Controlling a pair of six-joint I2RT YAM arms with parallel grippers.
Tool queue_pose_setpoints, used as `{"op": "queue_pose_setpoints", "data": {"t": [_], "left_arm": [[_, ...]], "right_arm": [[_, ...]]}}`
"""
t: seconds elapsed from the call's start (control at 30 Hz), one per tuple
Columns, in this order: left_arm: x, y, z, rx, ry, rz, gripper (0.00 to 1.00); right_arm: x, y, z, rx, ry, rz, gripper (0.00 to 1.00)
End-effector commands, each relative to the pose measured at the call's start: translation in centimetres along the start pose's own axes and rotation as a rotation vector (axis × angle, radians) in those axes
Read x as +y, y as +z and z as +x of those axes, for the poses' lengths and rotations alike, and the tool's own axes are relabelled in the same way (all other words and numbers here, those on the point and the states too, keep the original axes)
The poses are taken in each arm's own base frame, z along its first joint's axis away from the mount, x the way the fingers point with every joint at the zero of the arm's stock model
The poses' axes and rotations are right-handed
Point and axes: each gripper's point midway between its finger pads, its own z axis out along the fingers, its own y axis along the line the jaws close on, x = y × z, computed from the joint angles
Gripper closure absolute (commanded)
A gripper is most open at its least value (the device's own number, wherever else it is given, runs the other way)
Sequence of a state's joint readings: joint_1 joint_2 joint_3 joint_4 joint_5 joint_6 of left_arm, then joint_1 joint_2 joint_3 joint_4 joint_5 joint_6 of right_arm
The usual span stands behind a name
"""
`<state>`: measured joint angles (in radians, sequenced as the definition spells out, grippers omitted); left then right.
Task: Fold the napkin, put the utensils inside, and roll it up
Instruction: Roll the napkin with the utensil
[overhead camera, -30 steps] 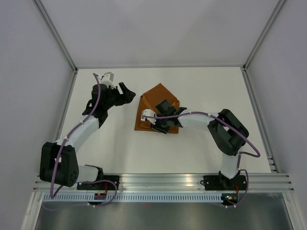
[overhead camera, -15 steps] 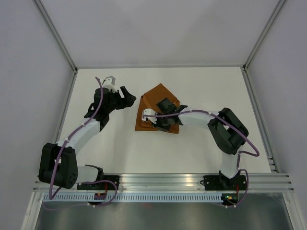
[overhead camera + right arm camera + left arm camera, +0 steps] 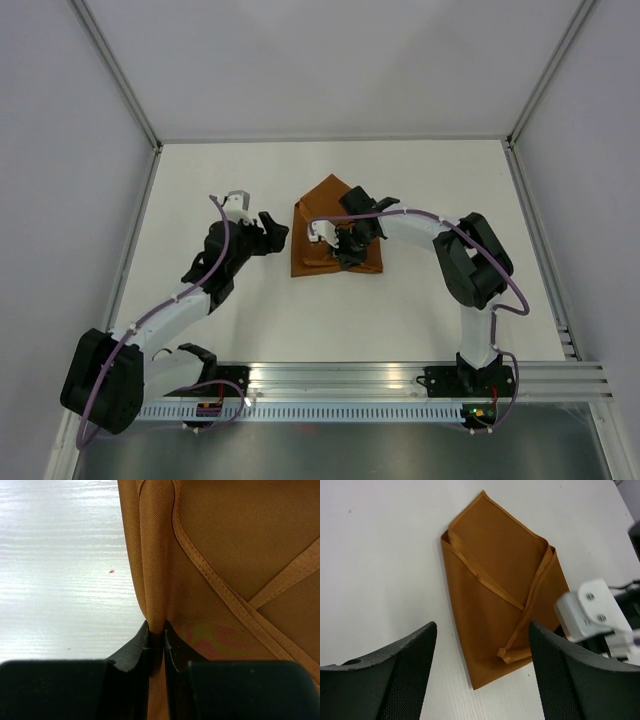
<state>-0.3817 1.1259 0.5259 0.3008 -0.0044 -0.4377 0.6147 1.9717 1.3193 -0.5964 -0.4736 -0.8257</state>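
Rust-orange napkin, one ridge pinched tight by the right gripper; left gripper wide open, empty, napkin just ahead.

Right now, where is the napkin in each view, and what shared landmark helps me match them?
Top external: napkin mid-table, folded, its point on the far side.
Left wrist: centre of frame, point toward the top.
Right wrist: fills the right side, a fold pinched at the bottom.
Landmark: the right gripper clamped on its edge; crossed hem bands show in both wrist views.
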Motion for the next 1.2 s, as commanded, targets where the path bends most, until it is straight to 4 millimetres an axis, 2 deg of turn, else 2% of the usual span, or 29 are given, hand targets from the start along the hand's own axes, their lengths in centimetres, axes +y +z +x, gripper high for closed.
{"op": "queue_pose_setpoints", "data": {"t": [0.0, 0.03, 0.3, 0.43, 0.5, 0.57, 0.63, 0.7, 0.77, 0.93, 1.0, 1.13, 1.17], "left_arm": [[-1.8, -1.1, -2.6, -0.176, 0.136, 0.031, 0.22], [-2.2, -1.3, -1.5, -0.167, 0.158, 0.052, 0.21], [-4.8, -2.2, -0.1, -0.179, 0.387, 0.112, 0.16], [-7.8, -2.8, 1.0, -0.201, 0.5, 0.237, 0.19], [-8.6, -2.2, 2.3, -0.165, 0.591, 0.279, 0.22], [-9.6, -1.6, 4.3, -0.125, 0.7, 0.327, 0.2], [-11.5, -1.7, 5.2, -0.136, 0.784, 0.382, 0.19], [-12.4, -1.2, 6.4, -0.137, 0.888, 0.422, 0.17], [-13.2, -1.1, 7.7, -0.106, 0.937, 0.466, 0.15], [-15.4, -1.0, 8.9, -0.094, 1.006, 0.585, 0.13], [-15.7, -0.7, 9.4, -0.077, 1.05, 0.597, 0.11], [-16.4, -0.1, 12.2, 0.004, 1.099, 0.654, 0.12], [-16.8, 0.1, 12.2, 0.007, 1.113, 0.662, 0.12]], "right_arm": [[5.7, 0.9, 7.7, 0.214, 0.131, -0.284, 0.86], [6.0, 0.8, 8.2, 0.226, 0.143, -0.306, 0.87], [5.7, 0.8, 9.5, 0.253, 0.168, -0.35, 0.87], [5.7, 0.8, 9.9, 0.254, 0.184, -0.37, 0.87], [5.7, 0.9, 10.1, 0.258, 0.188, -0.378, 0.87], [5.5, 0.9, 10.3, 0.259, 0.191, -0.374, 0.87], [5.6, 0.9, 10.4, 0.263, 0.201, -0.387, 0.88], [5.3, 1.0, 10.4, 0.261, 0.209, -0.392, 0.88], [5.2, 0.9, 10.5, 0.261, 0.214, -0.394, 0.88], [5.1, 1.1, 10.9, 0.269, 0.226, -0.396, 0.89], [5.1, 1.3, 11.2, 0.273, 0.231, -0.399, 0.89], [4.8, 1.4, 11.3, 0.276, 0.233, -0.391, 0.89], [4.8, 1.4, 11.4, 0.277, 0.235, -0.392, 0.89]]}}
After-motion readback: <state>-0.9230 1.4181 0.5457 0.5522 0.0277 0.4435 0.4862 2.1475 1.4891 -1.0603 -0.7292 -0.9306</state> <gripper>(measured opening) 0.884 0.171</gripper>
